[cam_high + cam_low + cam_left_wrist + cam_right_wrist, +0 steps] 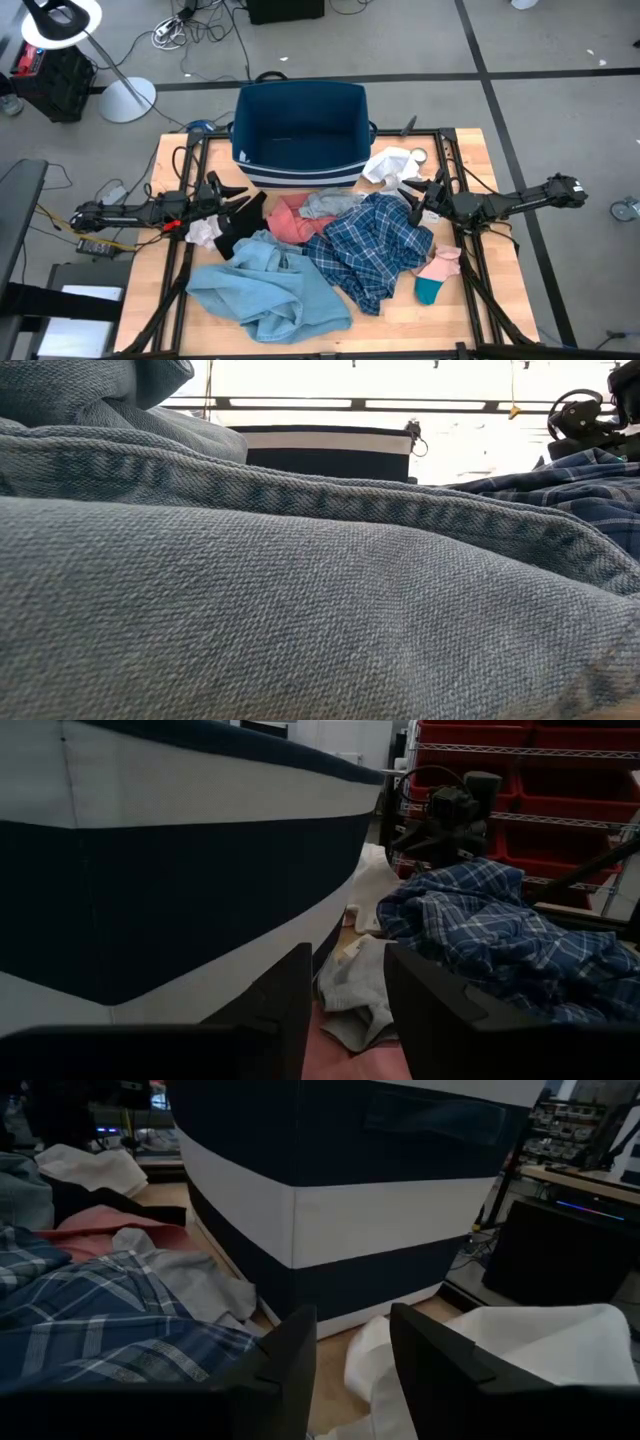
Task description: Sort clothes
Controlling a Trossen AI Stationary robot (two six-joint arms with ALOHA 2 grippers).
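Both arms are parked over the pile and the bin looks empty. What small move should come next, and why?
Probably lower the right gripper onto the blue plaid shirt just below it. Its fingers stand open with nothing between them, the shirt lies on top of the pile, and the navy bin holds nothing yet. The left gripper, also open and empty, can wait by the black garment.

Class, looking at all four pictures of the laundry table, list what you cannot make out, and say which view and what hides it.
- Low view: the light-blue garment fills the picture, hiding nearly all the table.
- High view: the black item is partly under the left gripper.
- High view: the small round tin is too small to read.
- Right wrist view: the white cloth is cut off by the edge.
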